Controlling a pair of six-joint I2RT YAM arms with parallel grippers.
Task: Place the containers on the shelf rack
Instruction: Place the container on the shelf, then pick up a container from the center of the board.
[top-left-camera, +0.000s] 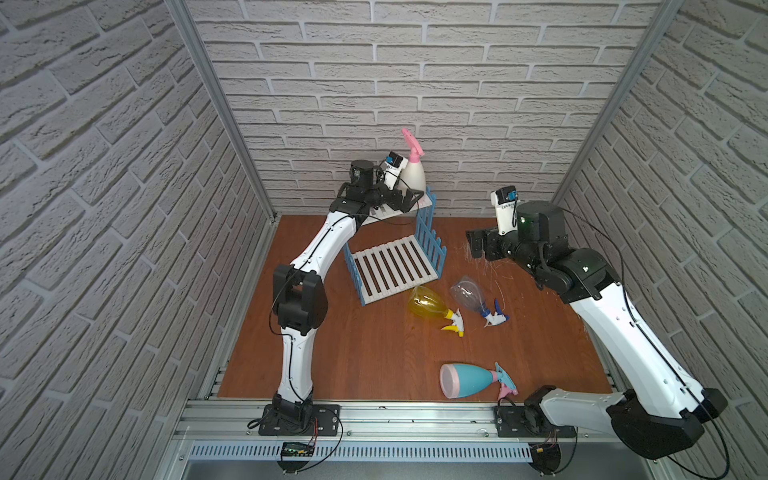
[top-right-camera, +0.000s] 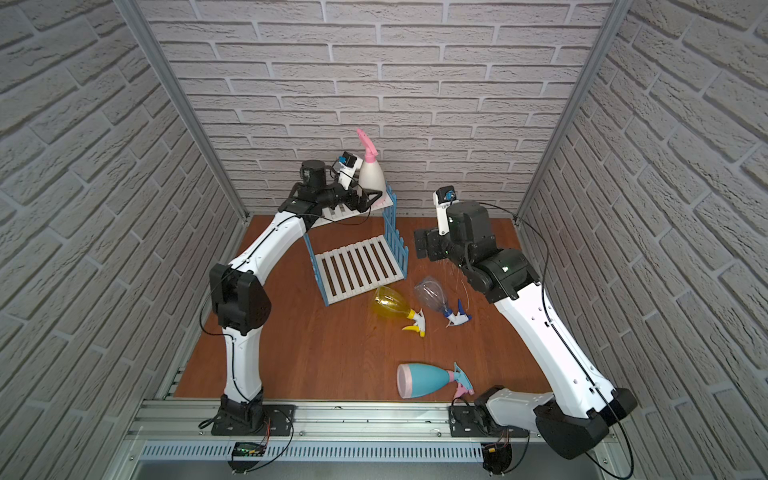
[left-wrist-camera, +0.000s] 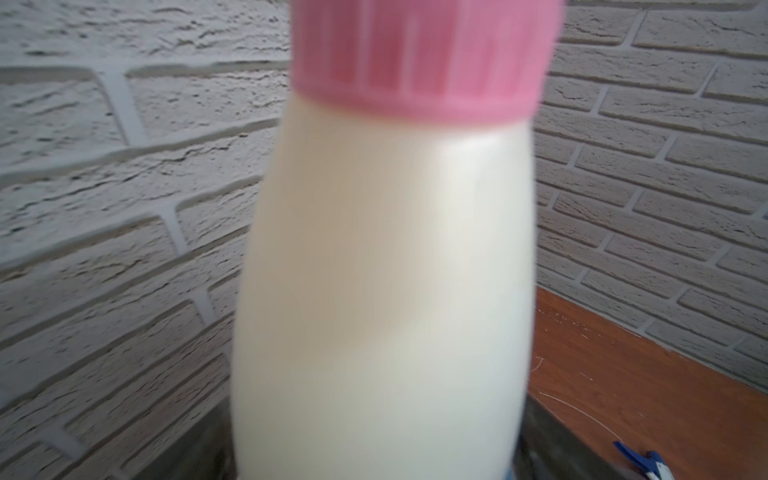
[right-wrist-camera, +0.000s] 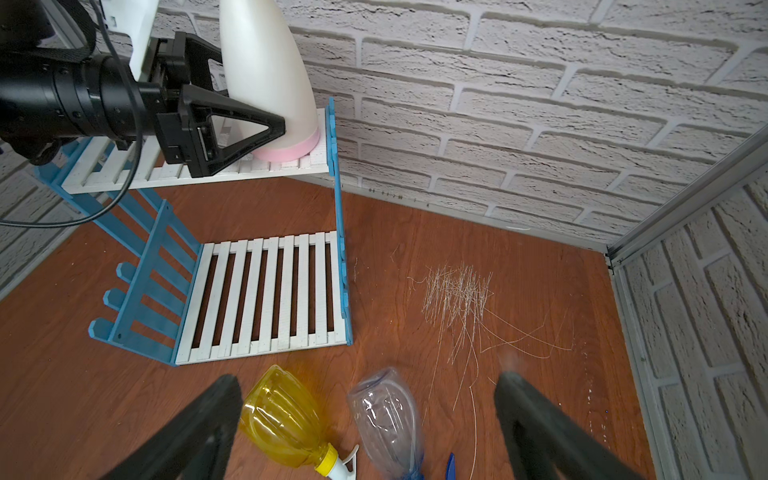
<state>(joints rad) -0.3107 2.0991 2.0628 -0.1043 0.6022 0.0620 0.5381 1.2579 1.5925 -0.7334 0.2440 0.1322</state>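
The shelf rack stands at the back of the wooden floor, white slats between blue fence sides. Upright on the right end of its top shelf is the cream-white container with a pink trigger, which fills the left wrist view. My left gripper is open, one finger on either side of that container's base. In front of the rack, the yellow container and the clear container lie side by side on the floor. My right gripper hangs open above them, empty. The teal container lies near the front edge.
The brick back wall stands close behind the rack. The lower shelf holds nothing. A patch of pale scratches marks the floor right of the rack. A metal rail with both arm bases runs along the front.
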